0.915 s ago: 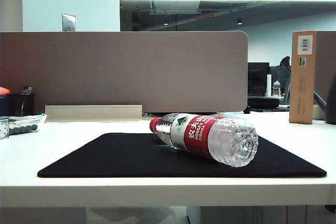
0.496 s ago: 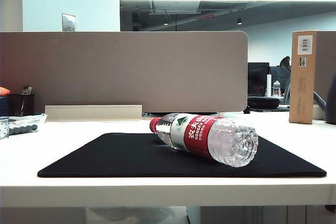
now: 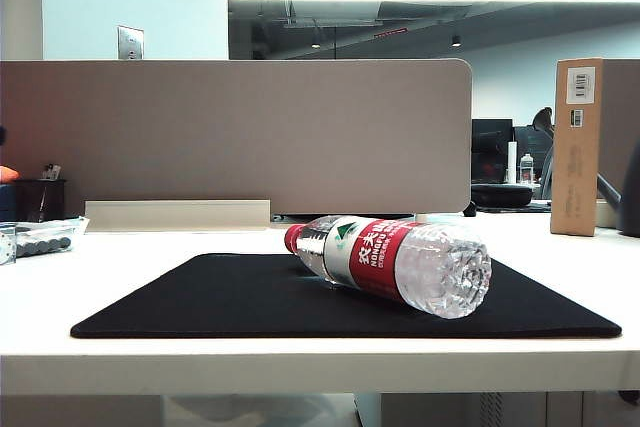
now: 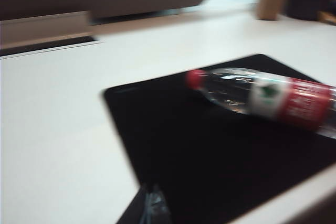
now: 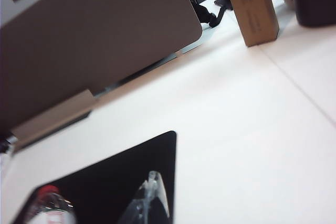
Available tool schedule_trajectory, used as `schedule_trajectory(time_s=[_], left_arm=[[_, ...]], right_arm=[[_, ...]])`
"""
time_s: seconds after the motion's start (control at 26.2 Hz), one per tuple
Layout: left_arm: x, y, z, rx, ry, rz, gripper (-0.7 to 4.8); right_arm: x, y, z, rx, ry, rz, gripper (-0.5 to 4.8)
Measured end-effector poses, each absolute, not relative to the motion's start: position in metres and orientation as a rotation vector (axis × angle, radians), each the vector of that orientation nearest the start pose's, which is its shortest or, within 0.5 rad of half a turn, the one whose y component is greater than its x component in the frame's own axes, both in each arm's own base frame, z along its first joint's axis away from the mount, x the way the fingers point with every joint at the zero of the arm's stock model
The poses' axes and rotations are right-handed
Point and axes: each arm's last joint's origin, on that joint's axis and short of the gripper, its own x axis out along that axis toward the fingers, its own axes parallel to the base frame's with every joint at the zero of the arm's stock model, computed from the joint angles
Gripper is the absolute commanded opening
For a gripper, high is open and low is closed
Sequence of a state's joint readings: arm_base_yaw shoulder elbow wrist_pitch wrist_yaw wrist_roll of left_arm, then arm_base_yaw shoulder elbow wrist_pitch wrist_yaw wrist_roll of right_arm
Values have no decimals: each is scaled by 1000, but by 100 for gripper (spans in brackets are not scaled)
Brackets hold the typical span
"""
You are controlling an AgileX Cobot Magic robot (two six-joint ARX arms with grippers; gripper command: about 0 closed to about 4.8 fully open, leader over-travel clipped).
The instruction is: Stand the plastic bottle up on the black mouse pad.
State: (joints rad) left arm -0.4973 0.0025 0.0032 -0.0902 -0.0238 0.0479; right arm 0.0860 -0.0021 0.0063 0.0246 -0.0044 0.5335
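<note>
From my seat I see the plastic bottle [image 3: 390, 264] lying on its side on the black mouse pad [image 3: 240, 297], toward the pad's right half in the exterior view, its red cap [image 3: 292, 238] pointing to the far side of the pad and its clear ribbed base [image 3: 455, 275] turned toward the camera. The red-and-white label with the green triangle wraps the middle of the bottle. The mouse pad lies flat on the white worktop [image 3: 130, 252], close to the worktop's near edge. Behind the pad stands a grey divider panel [image 3: 235, 137], and a tall cardboard box [image 3: 578, 147] stands on the worktop well off to the right of the pad. A clear bag of small dark round items [image 3: 42, 239] sits at the worktop's left edge, well apart from the pad. Only a small bit of my left arm shows in the exterior view, at its left edge. My left gripper [image 4: 149, 208] hangs off to the left of the pad, apart from the bottle; the view is blurred and I cannot tell whether it is released or clenched. My right gripper [image 5: 149, 200] is clenched with nothing in it, away from the pad.
</note>
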Motion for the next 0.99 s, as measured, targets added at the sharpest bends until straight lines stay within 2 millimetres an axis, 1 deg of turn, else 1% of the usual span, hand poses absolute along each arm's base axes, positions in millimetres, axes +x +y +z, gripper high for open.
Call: schedule_trajectory(time_s=[0.23,0.38,0.5,0.53,0.57,0.65,0.72,0.8,0.84,0.88,0.92,0.99], left_arm=[[78,-58,156,76,71,-625,-4],[75,-62,156,79,70,-679,-4],[76,-63,154,88,96,-675,-4],[77,-63,152,95,114,-672,-4],[78,-64,150,103,135,-673,-4],[78,-65,149,110,154,-673,-4],[79,-65,148,115,166,-673,-4],[79,-65,148,115,167,-673,-4],[79,-65,148,115,166,-673,-4],[79,-65,148,115,166,-673,-4],[79,-65,148,115,166,-672,-4],[79,-65,148,115,166,-672,-4]], right_arm=[[96,13,170,677,37,255,-4],[95,15,170,744,74,341,-4],[94,16,175,808,87,362,-4],[93,16,181,817,73,368,-4],[89,15,198,818,12,391,-5],[83,15,217,805,-47,414,-5],[79,14,237,762,-85,424,-5],[78,14,254,703,-81,414,-5],[79,14,263,670,-69,404,-4],[83,15,274,608,-32,394,12],[94,17,289,535,31,399,32],[109,19,303,474,99,424,89]])
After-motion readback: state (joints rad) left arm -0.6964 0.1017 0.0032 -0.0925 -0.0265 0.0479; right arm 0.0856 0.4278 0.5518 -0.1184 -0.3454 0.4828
